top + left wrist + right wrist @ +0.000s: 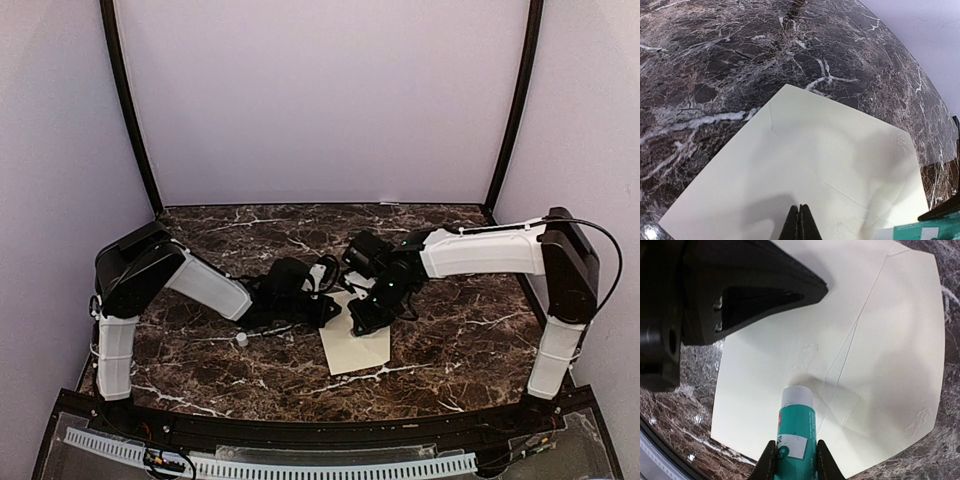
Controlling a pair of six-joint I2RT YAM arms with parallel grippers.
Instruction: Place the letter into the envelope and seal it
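Note:
The cream-yellow envelope (357, 350) lies flat on the marble table, its diagonal seams facing up (890, 340). The tan letter is not in view. My right gripper (796, 447) is shut on a teal glue stick (796, 420), whose white tip points down at the envelope near where the seams meet. My left gripper (800, 207) is shut and empty, with its tips close over or on the envelope (815, 150) near its edge. It also shows in the right wrist view (740, 295), just beyond the glue stick. The glue stick's end (920, 233) shows at the lower right of the left wrist view.
A small white cap (241, 339) lies on the dark marble table (470, 330) left of the envelope, below the left arm. Both arms meet over the envelope's far edge. Pale walls close in the back and sides.

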